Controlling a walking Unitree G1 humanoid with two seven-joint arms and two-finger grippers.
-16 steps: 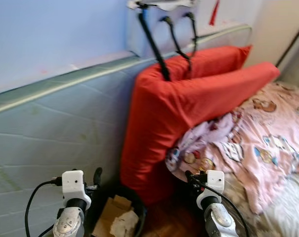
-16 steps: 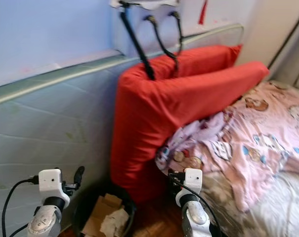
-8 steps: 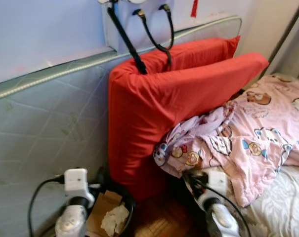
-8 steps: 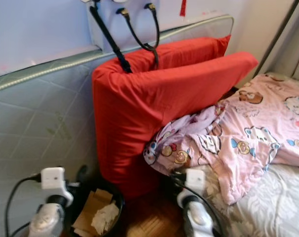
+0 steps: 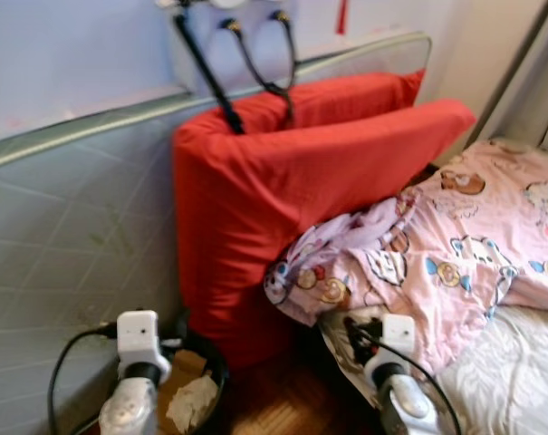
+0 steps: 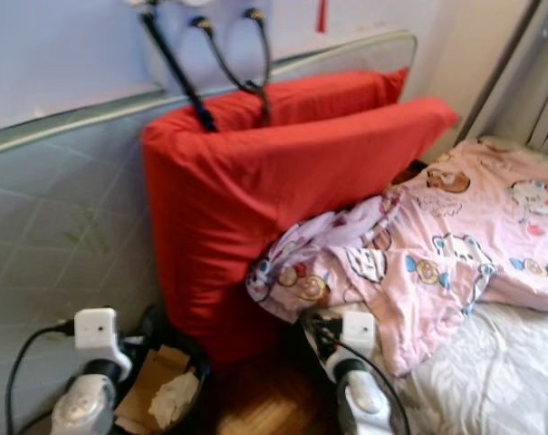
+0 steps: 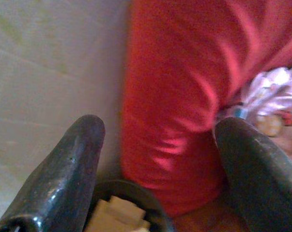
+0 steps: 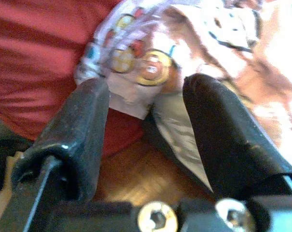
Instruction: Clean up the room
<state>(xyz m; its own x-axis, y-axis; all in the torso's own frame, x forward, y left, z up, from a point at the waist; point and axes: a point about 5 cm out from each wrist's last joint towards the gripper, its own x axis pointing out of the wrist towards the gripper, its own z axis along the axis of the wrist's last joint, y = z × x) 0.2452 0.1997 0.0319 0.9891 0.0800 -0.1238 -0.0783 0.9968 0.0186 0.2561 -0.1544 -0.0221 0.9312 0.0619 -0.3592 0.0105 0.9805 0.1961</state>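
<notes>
A big red cushion (image 5: 283,199) leans upright against a pale quilted mattress (image 5: 65,236) that stands on edge by the wall. A pink cartoon-print blanket (image 5: 437,254) is bunched on the bed against the cushion's lower right. My left gripper (image 7: 155,159) is held low in front of the mattress and cushion, open with nothing between its fingers. My right gripper (image 8: 143,125) is low near the blanket's hanging edge, open and empty too.
A black bin (image 5: 197,381) with cardboard and crumpled paper sits on the wood floor (image 5: 283,408) beside my left arm. Black bag straps (image 5: 237,72) hang over the cushion's top. A white bedsheet (image 5: 509,372) covers the bed at the right.
The whole picture has shifted left and slightly up, so the camera has turned right toward the bed. Both arms have moved along at the same low height and the things have not moved.
</notes>
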